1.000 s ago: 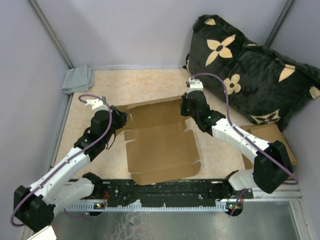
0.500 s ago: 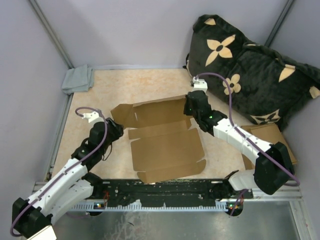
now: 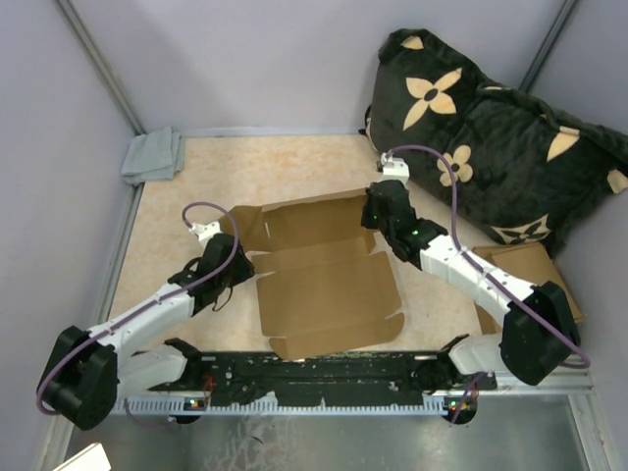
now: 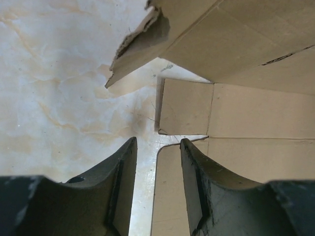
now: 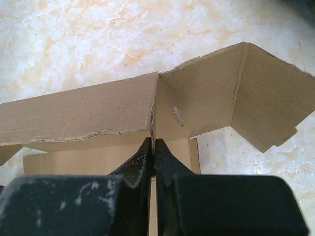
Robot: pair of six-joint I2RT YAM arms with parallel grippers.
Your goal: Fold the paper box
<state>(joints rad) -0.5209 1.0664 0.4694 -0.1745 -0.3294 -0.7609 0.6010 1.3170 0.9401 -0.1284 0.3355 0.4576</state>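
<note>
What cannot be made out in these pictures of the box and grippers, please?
- Top view: the fingertips of the left gripper and right gripper, hidden beneath their own wrists.
- Right wrist view: the flat panels of the paper box, mostly behind the gripper's body.
- Left wrist view: most of the box, cut off at the top and right edges.

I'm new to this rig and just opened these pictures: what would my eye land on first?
A brown paper box lies half-folded in the middle, its far wall raised. The right gripper is shut at that wall's right corner, and the left gripper hangs open over the box's left edge. A big black pillow with tan flowers fills the far right corner.
</note>
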